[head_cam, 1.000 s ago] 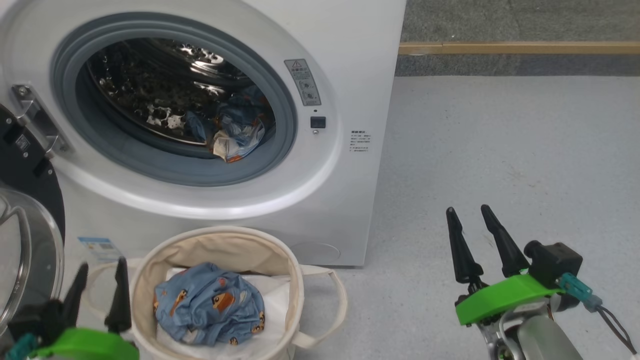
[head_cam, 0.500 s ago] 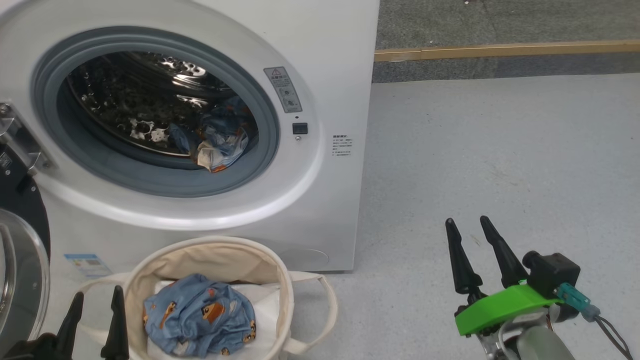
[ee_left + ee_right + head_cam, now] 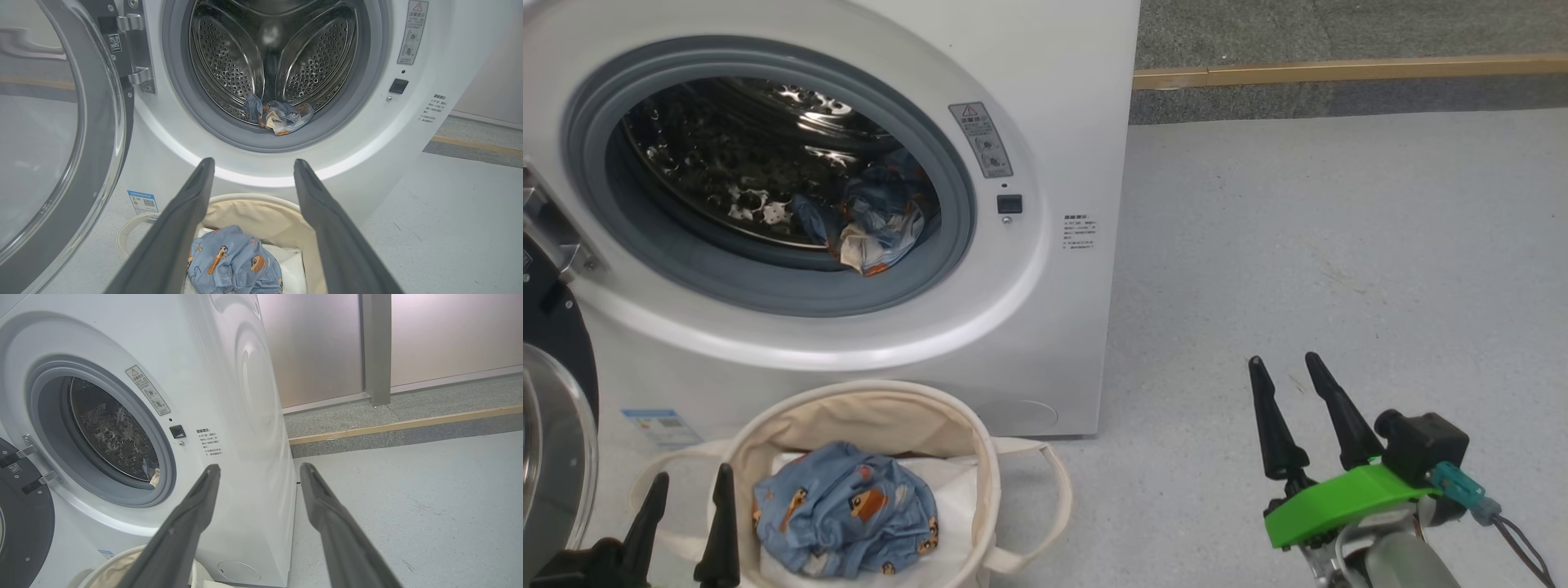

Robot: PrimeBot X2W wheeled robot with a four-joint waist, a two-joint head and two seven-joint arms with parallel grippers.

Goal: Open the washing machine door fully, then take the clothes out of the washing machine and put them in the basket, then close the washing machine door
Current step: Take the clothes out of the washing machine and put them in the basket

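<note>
Currently the washing machine door [image 3: 556,343] stands swung wide open at the left of the washing machine [image 3: 1054,327], with its glass dome at the head view's left edge. One bundle of the clothes [image 3: 874,224] lies low at the front of the steel drum [image 3: 229,61], against the grey door seal [image 3: 768,290]. A blue garment [image 3: 845,518] lies crumpled in the basket [image 3: 990,457] on a white sheet [image 3: 964,490]. The basket stands on the floor [image 3: 1298,245] just in front of the washer, below the opening.

Left gripper [image 3: 690,482]: fingers spread, nothing between them. It sits low, just beside the basket's left rim and pointing toward the drum. The bundle in the drum lies ahead of its fingertips and well apart from them; the garment in the basket is near.

Right gripper [image 3: 1282,359]: fingers spread, empty. It is over bare floor to the right of the washer, well apart from drum, basket and both lots of clothing.
</note>
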